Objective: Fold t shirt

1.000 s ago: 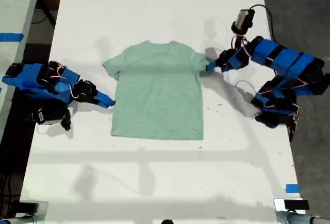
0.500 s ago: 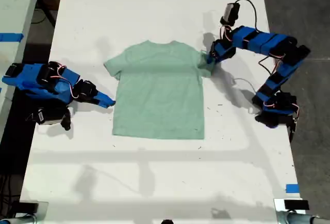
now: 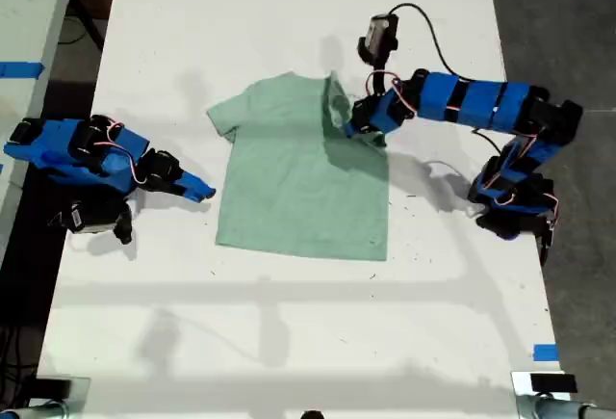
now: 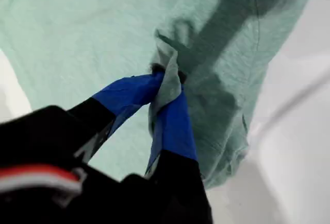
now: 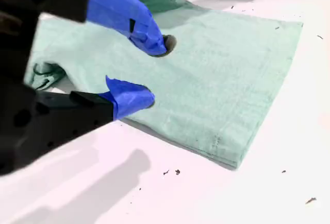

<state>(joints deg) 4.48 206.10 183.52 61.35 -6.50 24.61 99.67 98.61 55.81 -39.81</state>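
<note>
Shirt (image 3: 298,188): pale mint knit, soft, lies flat mid-table (image 3: 289,342). Sleeve at exterior view's right is lifted, bunched and folded inward, pinched in my first pincer (image 4: 167,82), jaws closed on cloth. My second pincer (image 5: 149,72) gapes, empty, just beside the opposite edge.

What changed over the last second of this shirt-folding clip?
My first tool, shut on the sleeve of the t shirt, carried it from the exterior view's right inward over the shirt body, and the whole shirt slid slightly rightward in that view. My second tool stayed open beside the shirt.
</note>
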